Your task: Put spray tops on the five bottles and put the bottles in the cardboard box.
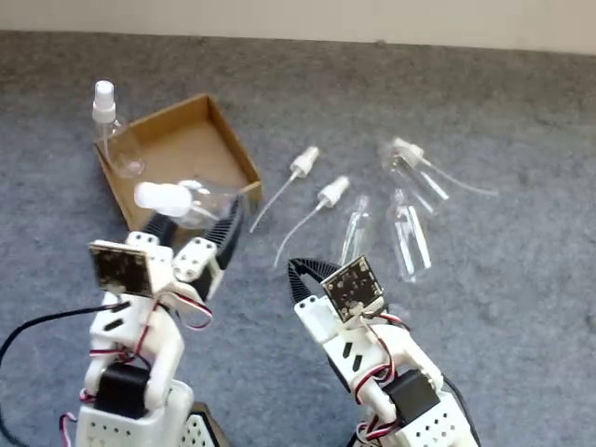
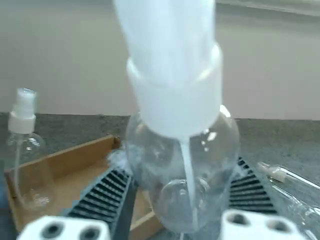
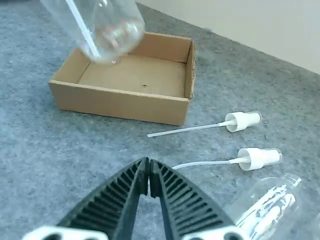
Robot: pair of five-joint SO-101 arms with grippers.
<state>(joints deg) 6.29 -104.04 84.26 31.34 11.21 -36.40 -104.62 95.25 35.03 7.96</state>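
A clear bottle point(image 1: 196, 197), its white spray top point(image 1: 154, 197) already fitted, hangs in the air at the near wall of the cardboard box point(image 1: 186, 140). Your left claw point(image 2: 179, 169) pinches it around the body. The ribbed fingers point(image 2: 107, 192) are spread only as wide as the bottle and clamp it on both sides.

The bottle's long axis is tilted. The cap end leans back toward the left wrist camera, and the rounded base points away toward the open box. The box therefore lies ahead of and below this claw, and the left arm is much the nearer arm to it. Releasing the bottle probably calls for carrying it past the near wall first, until the base is over the box floor.

Another capped bottle point(image 1: 110, 130) stands upright in a far corner of the box, apart from the held one.

Your right claw point(image 3: 149, 166) sits low over the grey mat point(image 3: 45, 150), pressed together and holding nothing. Beyond it, loose spray tops point(image 3: 242, 120) lie on the mat with their thin tubes. Uncapped bottles point(image 1: 410, 240) lie on their sides further out.
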